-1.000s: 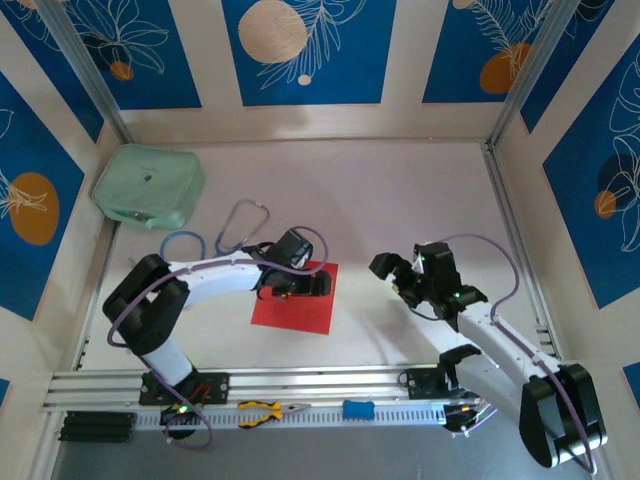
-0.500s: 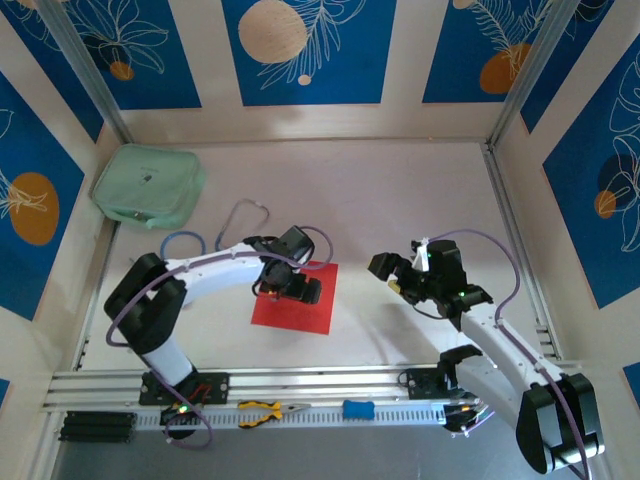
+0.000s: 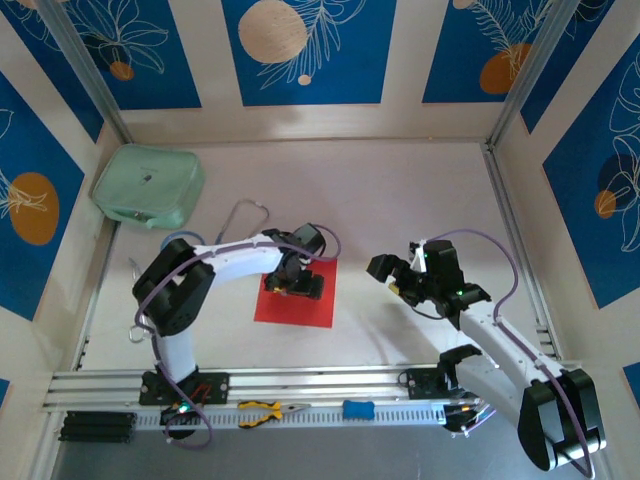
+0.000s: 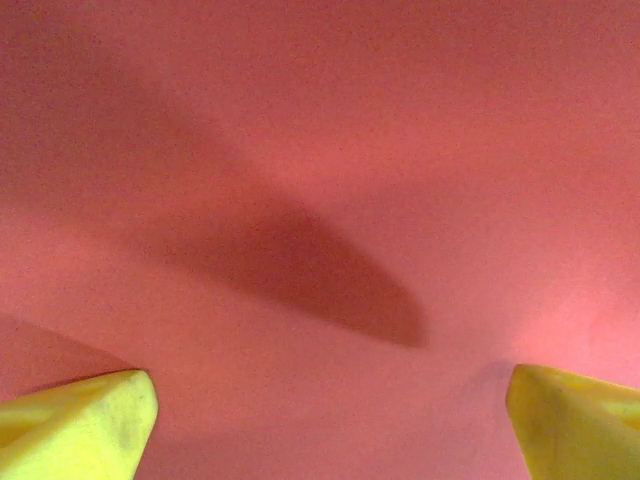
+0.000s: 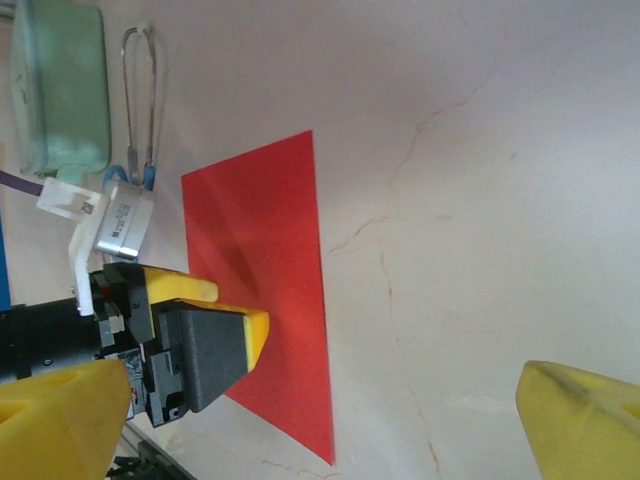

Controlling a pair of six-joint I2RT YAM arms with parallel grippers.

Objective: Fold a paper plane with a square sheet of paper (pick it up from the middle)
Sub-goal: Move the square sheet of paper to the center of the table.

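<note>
The square sheet of paper (image 3: 300, 310) is lying flat on the table (image 3: 400, 190). The left gripper (image 3: 295, 283) is being held low over its middle, jaws wide apart, ready for a central pinch. The right gripper (image 3: 392, 270) is being held beside it, jaws apart, leaving it clear.

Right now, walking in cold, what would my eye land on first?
The bright red paper, flat on the pale table near the front, with the left gripper open over it. Then the right gripper, also open, off to the paper's right, and the mint pouch in the far left corner.
</note>
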